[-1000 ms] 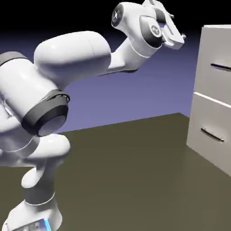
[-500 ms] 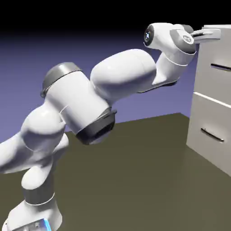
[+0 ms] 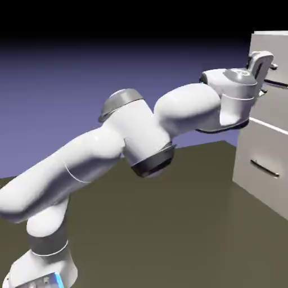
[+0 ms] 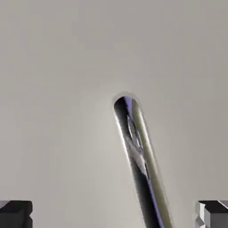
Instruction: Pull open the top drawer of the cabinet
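Exterior view: the tool (image 3: 264, 59) is at the cabinet (image 3: 269, 129), level with the top drawer (image 3: 275, 73), so the approach step is in hand and no pull has begun. Hand view: the handle (image 4: 140, 160) runs slantwise between the spread fingertips (image 4: 15, 213), ungripped; next, advance and close on it.

Even, soft rendered light, black upper backdrop, sharp focus, mirror glare on the handle (image 4: 140, 164).
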